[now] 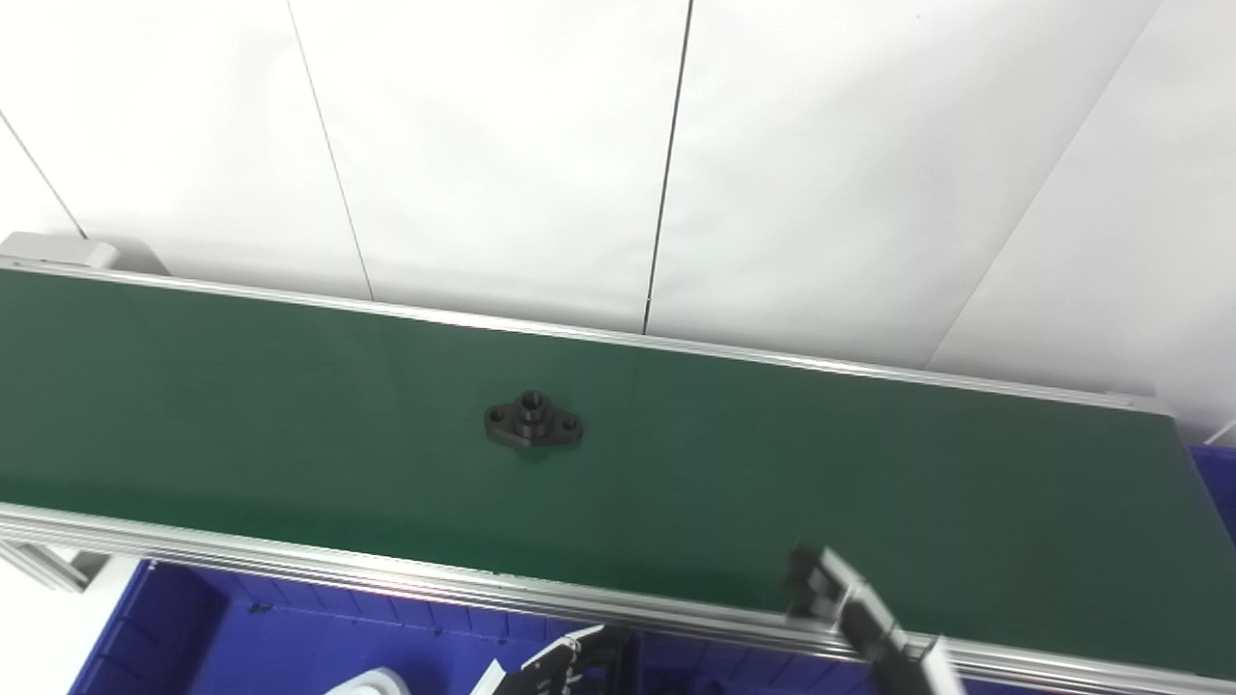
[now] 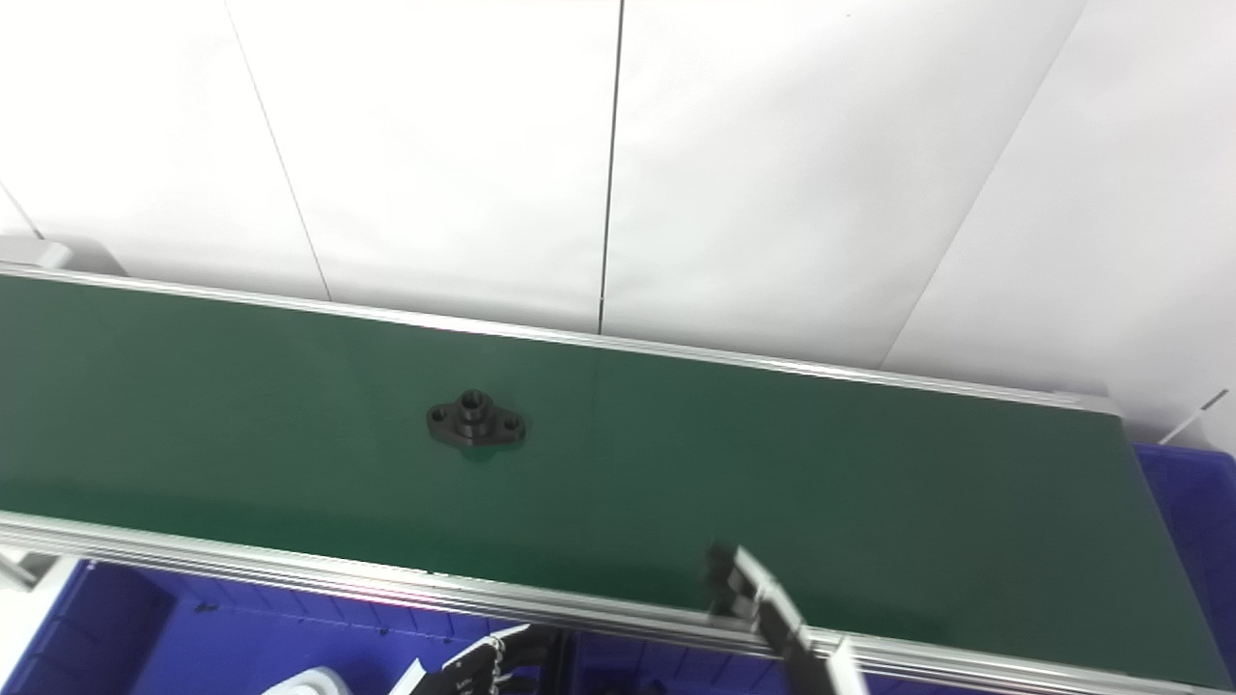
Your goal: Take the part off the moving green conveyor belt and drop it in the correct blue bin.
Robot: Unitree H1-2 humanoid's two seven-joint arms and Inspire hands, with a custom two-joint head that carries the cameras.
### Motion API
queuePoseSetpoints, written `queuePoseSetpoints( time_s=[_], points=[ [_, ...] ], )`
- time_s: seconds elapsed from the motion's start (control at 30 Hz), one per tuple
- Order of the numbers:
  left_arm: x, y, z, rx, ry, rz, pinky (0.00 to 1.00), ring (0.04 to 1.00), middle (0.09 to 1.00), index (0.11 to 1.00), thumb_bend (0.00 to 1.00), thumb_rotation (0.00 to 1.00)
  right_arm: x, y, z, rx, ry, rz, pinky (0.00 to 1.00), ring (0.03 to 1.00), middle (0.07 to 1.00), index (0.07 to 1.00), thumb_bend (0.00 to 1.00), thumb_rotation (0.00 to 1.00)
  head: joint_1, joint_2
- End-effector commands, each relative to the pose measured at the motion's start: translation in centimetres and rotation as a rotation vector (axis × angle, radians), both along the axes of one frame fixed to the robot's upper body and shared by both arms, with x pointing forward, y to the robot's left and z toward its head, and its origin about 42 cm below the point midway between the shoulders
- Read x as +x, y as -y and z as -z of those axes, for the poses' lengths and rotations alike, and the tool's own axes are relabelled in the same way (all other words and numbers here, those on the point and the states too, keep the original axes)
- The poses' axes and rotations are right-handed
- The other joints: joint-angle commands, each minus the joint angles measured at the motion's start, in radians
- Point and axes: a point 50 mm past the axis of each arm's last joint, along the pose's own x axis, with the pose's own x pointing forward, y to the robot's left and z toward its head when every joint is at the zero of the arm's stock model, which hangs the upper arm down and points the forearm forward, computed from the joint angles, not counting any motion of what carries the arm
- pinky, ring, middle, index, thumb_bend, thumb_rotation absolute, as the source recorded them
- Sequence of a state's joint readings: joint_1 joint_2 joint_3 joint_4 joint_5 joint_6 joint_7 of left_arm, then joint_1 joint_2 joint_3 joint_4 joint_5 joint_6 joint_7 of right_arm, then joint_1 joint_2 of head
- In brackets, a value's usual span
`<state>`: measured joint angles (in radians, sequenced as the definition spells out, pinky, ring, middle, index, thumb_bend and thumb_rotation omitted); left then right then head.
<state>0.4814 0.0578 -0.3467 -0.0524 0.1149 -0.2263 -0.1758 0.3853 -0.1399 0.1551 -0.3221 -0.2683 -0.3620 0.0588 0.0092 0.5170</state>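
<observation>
A small black flanged part (image 1: 533,422) with a raised hub and a hole at each end lies flat on the green conveyor belt (image 1: 869,483), left of the belt's middle. Only the fingers (image 1: 850,603) of my right hand (image 1: 862,621) show, reaching up over the belt's near rail, well to the right of the part and holding nothing. My left hand (image 1: 555,668) sits low below the near rail, above the blue bin (image 1: 290,637), with only its fingertips in view. Neither hand touches the part.
The belt has aluminium rails (image 1: 406,579) along both long sides. A white object (image 1: 372,683) lies in the blue bin under the near rail. Another blue bin (image 2: 1193,502) shows past the belt's right end. White wall panels stand behind.
</observation>
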Motion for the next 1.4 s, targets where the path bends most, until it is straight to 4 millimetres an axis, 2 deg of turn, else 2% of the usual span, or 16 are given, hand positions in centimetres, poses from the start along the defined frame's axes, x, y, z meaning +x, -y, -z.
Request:
queuePoseSetpoints(
  time_s=[0.0, 0.2, 0.33, 0.4, 0.47, 0.57, 0.67, 0.87, 1.03, 1.2, 1.3, 1.37],
  points=[
    [0.4, 0.1, -0.9, -0.013, 0.058, -0.005, 0.8, 0.871, 0.883, 0.827, 0.77, 0.77, 2.8, 0.1, -2.7, -0.069, 0.124, 0.023, 0.66, 0.824, 0.876, 0.875, 0.86, 0.73, -0.001, 0.001],
    [0.4, -0.2, -0.8, 0.003, 0.049, -0.003, 0.79, 0.868, 0.88, 0.827, 0.78, 0.79, 7.7, 0.6, -5.2, -0.249, 0.258, 0.089, 0.63, 0.817, 0.884, 0.887, 0.85, 0.73, -0.027, -0.003],
    [0.5, -0.3, -0.7, -0.017, 0.053, -0.011, 0.78, 0.864, 0.87, 0.818, 0.78, 0.75, 10.1, 0.6, -6.1, -0.349, 0.272, 0.123, 0.7, 0.845, 0.899, 0.908, 0.83, 0.78, -0.046, -0.005],
    [0.5, -0.4, -0.7, -0.02, 0.048, -0.008, 0.79, 0.873, 0.87, 0.819, 0.78, 0.75, 11.2, 0.4, -6.3, -0.377, 0.271, 0.129, 0.72, 0.862, 0.909, 0.914, 0.81, 0.77, -0.055, -0.004],
    [0.5, -0.4, -0.7, -0.015, 0.044, -0.005, 0.79, 0.873, 0.868, 0.819, 0.79, 0.76, 12.2, 0.1, -6.5, -0.399, 0.262, 0.134, 0.68, 0.843, 0.914, 0.92, 0.8, 0.76, -0.06, -0.003],
    [0.5, -0.5, -0.7, -0.021, 0.043, -0.003, 0.79, 0.879, 0.868, 0.822, 0.79, 0.75, 13.8, -0.4, -6.8, -0.424, 0.25, 0.134, 0.65, 0.825, 0.911, 0.913, 0.79, 0.69, -0.065, 0.0],
    [0.5, -0.5, -0.8, -0.021, 0.045, 0.004, 0.79, 0.881, 0.87, 0.823, 0.79, 0.75, 15.5, -1.0, -6.7, -0.485, 0.247, 0.144, 0.64, 0.805, 0.896, 0.902, 0.8, 0.67, -0.066, 0.003],
    [0.4, -0.5, -1.0, -0.021, 0.05, 0.003, 0.78, 0.877, 0.869, 0.821, 0.78, 0.75, 18.1, -2.1, -6.0, -0.644, 0.224, 0.158, 0.63, 0.797, 0.884, 0.907, 0.82, 0.73, -0.069, 0.008],
    [0.3, -0.3, -1.1, -0.025, 0.047, 0.0, 0.79, 0.88, 0.869, 0.823, 0.78, 0.75, 20.3, -3.6, -5.3, -0.779, 0.184, 0.157, 0.64, 0.8, 0.874, 0.9, 0.83, 0.73, -0.069, 0.012],
    [0.2, -0.1, -1.2, -0.024, 0.055, 0.0, 0.8, 0.881, 0.871, 0.829, 0.78, 0.75, 21.8, -5.1, -4.9, -0.873, 0.167, 0.128, 0.61, 0.787, 0.86, 0.895, 0.84, 0.68, -0.063, 0.02],
    [0.0, 0.2, -1.5, -0.015, 0.065, 0.001, 0.79, 0.875, 0.867, 0.836, 0.77, 0.76, 23.1, -7.1, -3.8, -0.939, 0.137, 0.087, 0.62, 0.774, 0.844, 0.882, 0.86, 0.66, -0.058, 0.028],
    [-0.1, 0.3, -1.6, -0.029, 0.062, -0.002, 0.81, 0.884, 0.872, 0.838, 0.76, 0.75, 23.4, -7.6, -3.4, -0.952, 0.125, 0.079, 0.62, 0.772, 0.842, 0.882, 0.86, 0.65, -0.057, 0.029]
  ],
)
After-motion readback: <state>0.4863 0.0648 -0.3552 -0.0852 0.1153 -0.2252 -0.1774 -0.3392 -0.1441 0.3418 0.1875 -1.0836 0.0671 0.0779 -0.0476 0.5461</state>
